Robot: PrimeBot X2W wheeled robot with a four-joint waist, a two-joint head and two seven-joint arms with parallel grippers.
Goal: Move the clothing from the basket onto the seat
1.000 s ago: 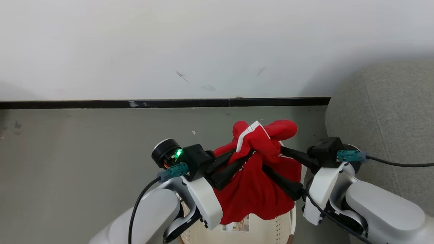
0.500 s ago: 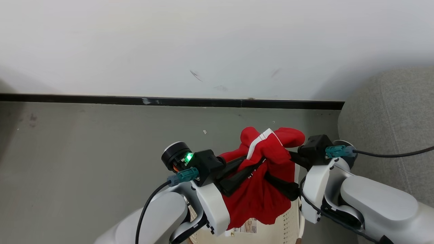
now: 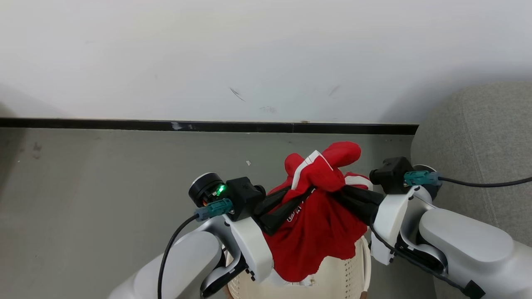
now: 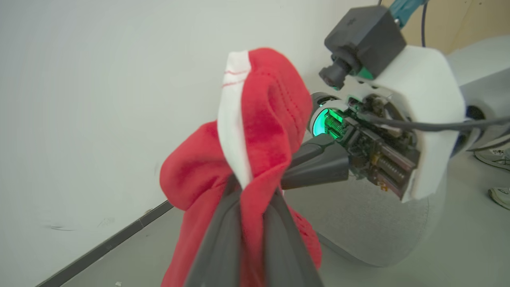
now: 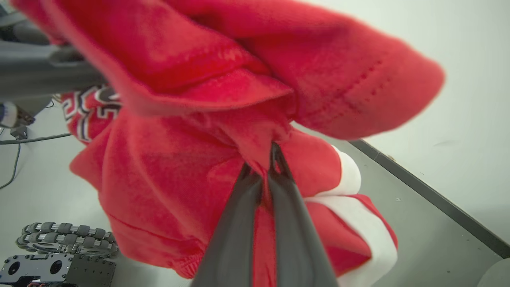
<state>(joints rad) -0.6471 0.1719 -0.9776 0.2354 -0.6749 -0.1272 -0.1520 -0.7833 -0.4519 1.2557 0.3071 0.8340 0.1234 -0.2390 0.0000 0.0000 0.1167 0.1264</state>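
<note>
There is one bundle of clothing [image 3: 320, 224], one basket [image 3: 349, 278], one seat [image 3: 478, 137] and two sets of fingers. How many garments make up the bundle cannot be told.

In the head view the bundle hangs at lower centre, above the basket. The basket's cream perforated wall shows at the bottom edge under the red hem; whether hem and rim touch cannot be told. The grey fabric seat stands along the right edge, apart from the bundle.

The cloth is bright red and fleecy, bunched into a knot at the top. A white band with thin red lines crosses the knot, a white cuff sits at its right, and white lettering shows on the drape below.

The left fingers [image 3: 300, 198] reach in from the lower left and are clamped on the knot. The right fingers [image 3: 353, 198] reach in from the right and pinch the same red cloth.

Behind are one white wall [image 3: 208, 54], one black baseboard [image 3: 124, 124] and a grey floor [image 3: 104, 187]. Two pale shoes [image 4: 492, 155] show at the right edge of the left wrist view.
</note>
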